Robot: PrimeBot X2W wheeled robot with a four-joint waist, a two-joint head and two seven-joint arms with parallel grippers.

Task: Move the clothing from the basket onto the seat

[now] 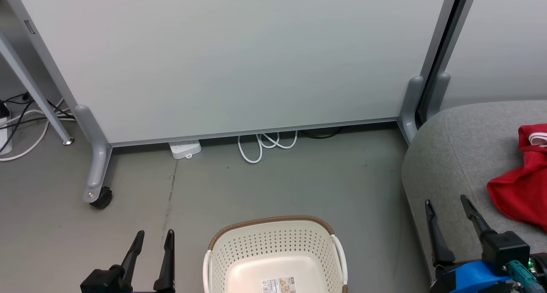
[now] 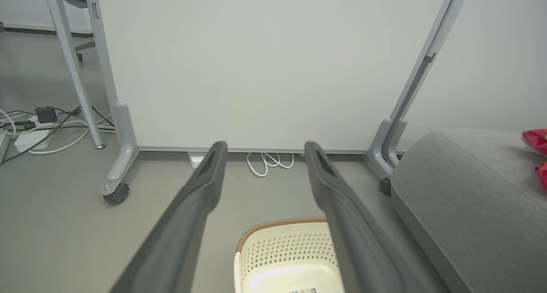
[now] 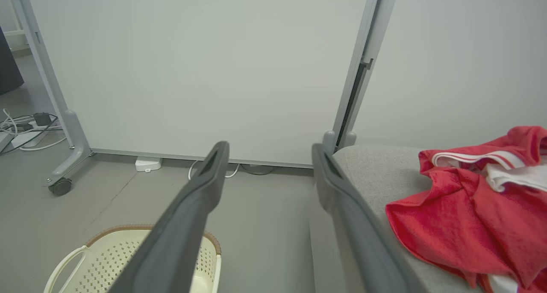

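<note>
The red clothing (image 1: pixel 523 180) with white trim lies crumpled on the grey seat (image 1: pixel 453 156) at the right; it also shows in the right wrist view as red clothing (image 3: pixel 470 212) on the seat (image 3: pixel 376 173). The cream basket (image 1: pixel 275 250) with a brown rim stands on the floor at the bottom centre, nothing but a label sticker inside. My left gripper (image 1: pixel 154 235) is open, left of the basket. My right gripper (image 1: pixel 446 203) is open above the seat's near left edge, left of the clothing, holding nothing.
A white partition panel (image 1: pixel 230 58) on grey wheeled feet (image 1: pixel 100 197) stands behind the basket. A power strip (image 1: pixel 185 149) and a white cable loop (image 1: pixel 265 143) lie under it. More cables (image 1: pixel 17 122) lie at the far left. Grey floor (image 1: pixel 299 186) spreads between panel and basket.
</note>
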